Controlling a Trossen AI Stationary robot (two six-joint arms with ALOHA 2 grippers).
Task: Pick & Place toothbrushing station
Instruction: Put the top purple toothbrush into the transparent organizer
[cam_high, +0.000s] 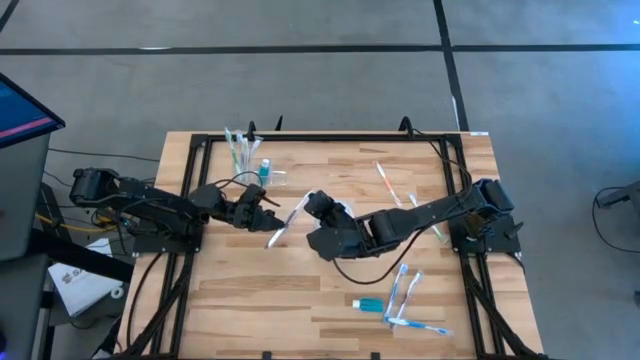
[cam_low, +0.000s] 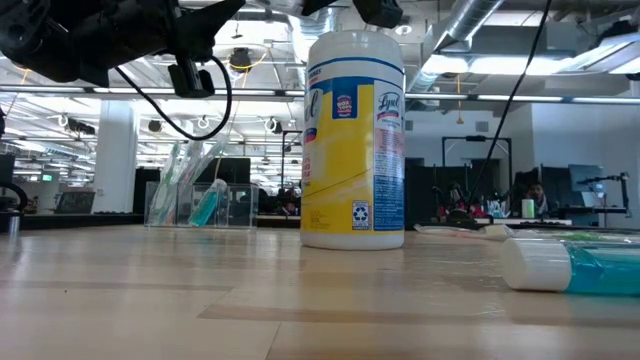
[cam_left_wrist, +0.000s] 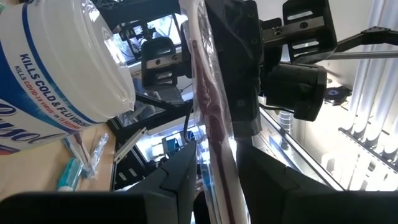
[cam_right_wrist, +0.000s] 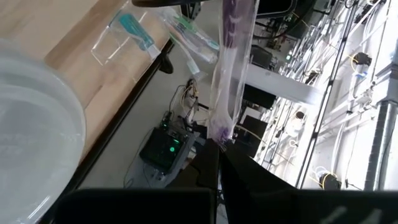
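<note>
A wrapped toothbrush (cam_high: 286, 222) in a clear sleeve hangs in the air over the table's middle, between my two grippers. My left gripper (cam_high: 272, 212) comes from the left and has its fingers around the sleeve. My right gripper (cam_high: 312, 204) comes from the right and is shut on the sleeve's far end. The toothbrushing station (cam_high: 243, 150), a clear stand with brushes and a teal tube in it, stands on its base at the far left of the table, untouched. It also shows in the low view (cam_low: 200, 203). My left gripper has the sleeve (cam_left_wrist: 214, 155) running lengthwise between its two fingers (cam_left_wrist: 180, 174), partway along it. The wrapped brush is lifted clear of the table. My right gripper pinches the thin end of the plastic sleeve (cam_right_wrist: 219, 134) between its shut fingers. The sleeve runs straight on from the fingertips toward the left gripper.
A white-topped, yellow-banded wipes tub (cam_low: 352, 140) stands mid-table, right beneath my right arm. Loose toothbrushes (cam_high: 405, 295) and a teal toothpaste tube (cam_high: 368, 304) lie near the front right. More brushes (cam_high: 388, 183) lie at the far right. Bare wood shows at the front left.
</note>
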